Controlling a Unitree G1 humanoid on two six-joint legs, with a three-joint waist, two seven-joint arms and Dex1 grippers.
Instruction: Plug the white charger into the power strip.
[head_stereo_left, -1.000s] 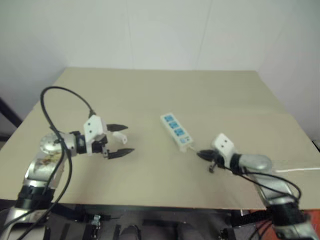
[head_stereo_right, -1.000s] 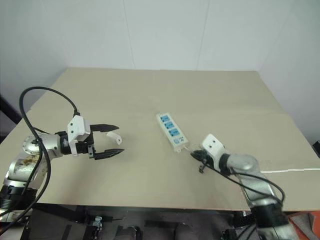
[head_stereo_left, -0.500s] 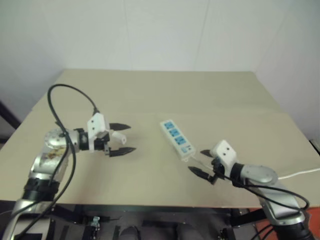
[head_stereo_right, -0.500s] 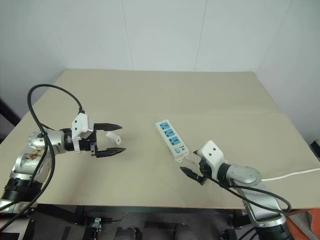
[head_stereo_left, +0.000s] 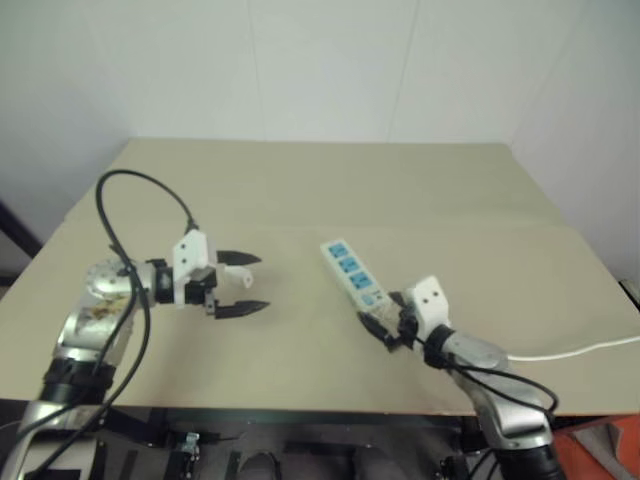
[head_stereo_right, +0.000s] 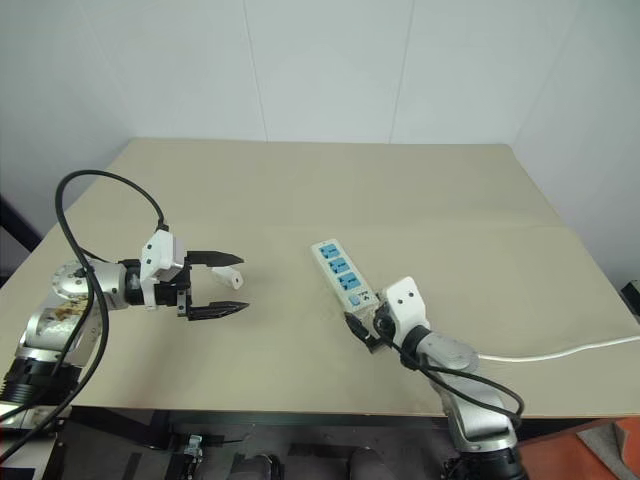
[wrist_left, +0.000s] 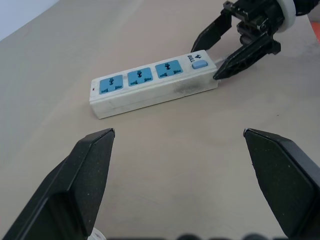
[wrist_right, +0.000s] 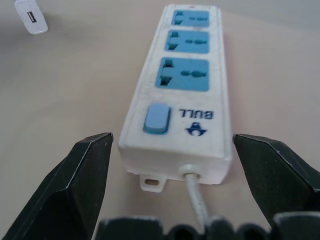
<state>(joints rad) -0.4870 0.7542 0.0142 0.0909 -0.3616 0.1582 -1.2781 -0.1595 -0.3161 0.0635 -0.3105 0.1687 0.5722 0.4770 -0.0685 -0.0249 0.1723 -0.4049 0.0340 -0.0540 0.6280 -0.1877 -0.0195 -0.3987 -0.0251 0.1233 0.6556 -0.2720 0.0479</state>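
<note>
Your task stands at its opening stage: nothing is plugged in, and all three blue socket faces of the power strip (head_stereo_right: 344, 279) are bare. The strip lies flat on the tan table (head_stereo_right: 400, 190), near the middle and somewhat toward your right arm, with its switch end and thin white cord (head_stereo_right: 560, 352) toward that arm. The white charger (head_stereo_right: 230, 276) lies loose on the table well apart from the strip, on your left arm's side. Your left gripper (head_stereo_right: 222, 285) hovers there with its two black fingers spread wide; the charger lies on the table below them, and only seen from above does it line up with the gap between them. It is not clamped. In the left wrist view that gripper looks straight across the table at the strip (wrist_left: 154, 86), with the other arm's fingers at the strip's switch end. Your right gripper (head_stereo_right: 363, 327) is at that cord end, fingers wide apart, straddling the end of the strip; the right wrist view shows one finger on either side of the strip (wrist_right: 179, 95), neither pressing on it, and the charger (wrist_right: 31, 17) small in the distance beyond. My judgement: the right arm is placed to brace the strip, but no hold is made. Outstanding items: close on the charger, lift it, carry it across, line its pins up with a socket, and press it home while the strip is steadied. The full insertion remains to be done.
</note>
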